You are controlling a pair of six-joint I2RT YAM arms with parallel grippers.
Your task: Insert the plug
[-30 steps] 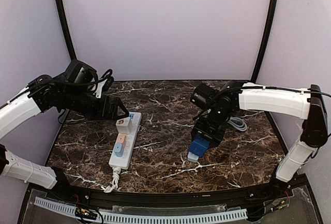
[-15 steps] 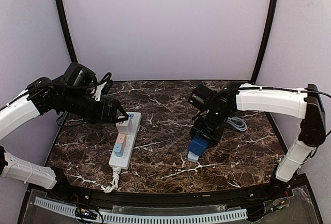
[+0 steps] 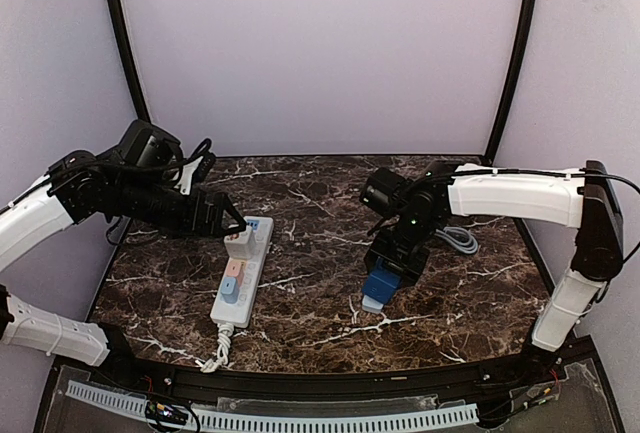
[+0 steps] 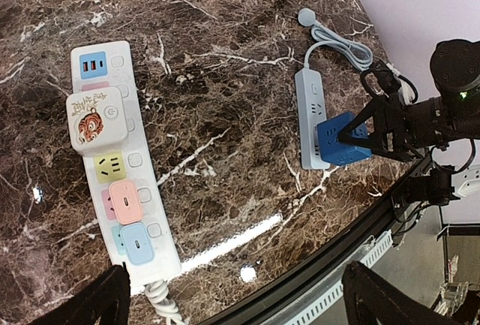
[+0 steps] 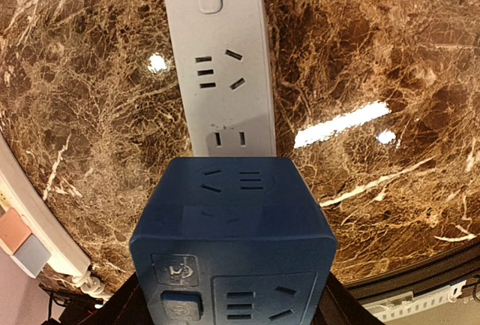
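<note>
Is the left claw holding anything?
No, the left gripper is wide open above the white power strip, nothing between its fingers.

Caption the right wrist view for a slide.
The right gripper grips the blue cube adapter at one end of the grey power strip.

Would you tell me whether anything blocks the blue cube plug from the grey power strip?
Nothing visible does: the right gripper holds the blue cube plug directly over the grey power strip, whose visible sockets are bare.
</note>
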